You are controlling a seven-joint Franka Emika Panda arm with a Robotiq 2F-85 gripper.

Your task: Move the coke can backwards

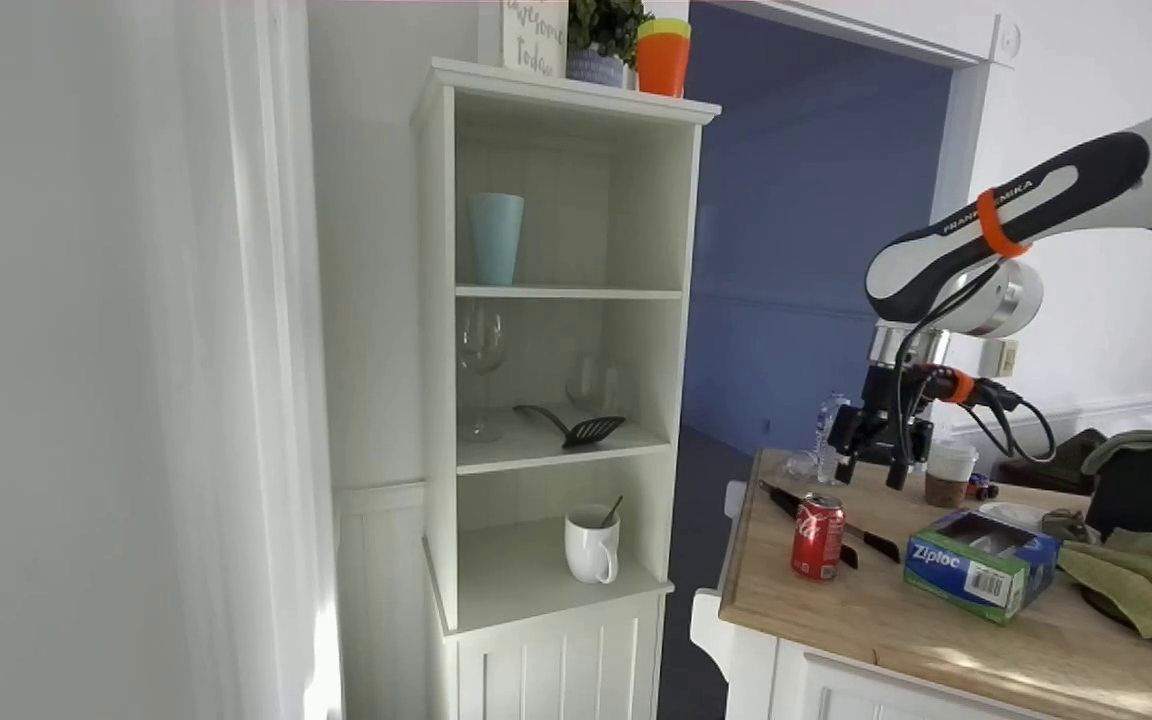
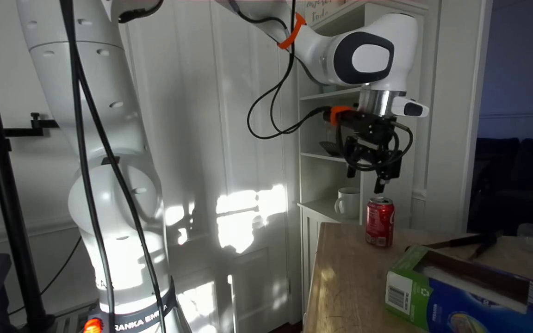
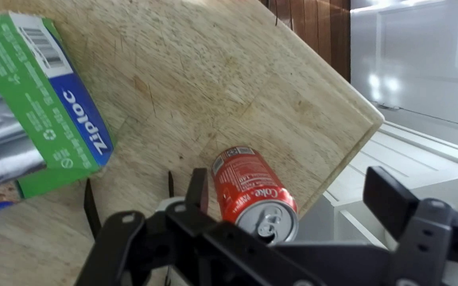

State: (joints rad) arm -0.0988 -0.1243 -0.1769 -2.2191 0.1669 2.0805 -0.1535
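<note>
The coke can (image 1: 818,537) stands upright on the wooden table in both exterior views, near the table's corner. It is red with a silvery top and also shows in an exterior view (image 2: 380,223). In the wrist view the can (image 3: 249,178) has its opened top toward the camera, partly hidden by the gripper's linkage. My gripper (image 1: 871,472) hangs above table height with its fingers pointing down and apart, also seen in an exterior view (image 2: 365,180). In the wrist view the gripper (image 3: 292,192) is open and empty; the can appears between the fingers, closer to the left one.
A Ziploc box (image 1: 981,562) stands near the can. Dark knives or utensils (image 1: 876,543) lie behind the can. A clear bottle (image 1: 829,440) and a paper cup (image 1: 950,474) stand further back. A white shelf unit (image 1: 561,460) stands beside the table, past its edge (image 3: 342,167).
</note>
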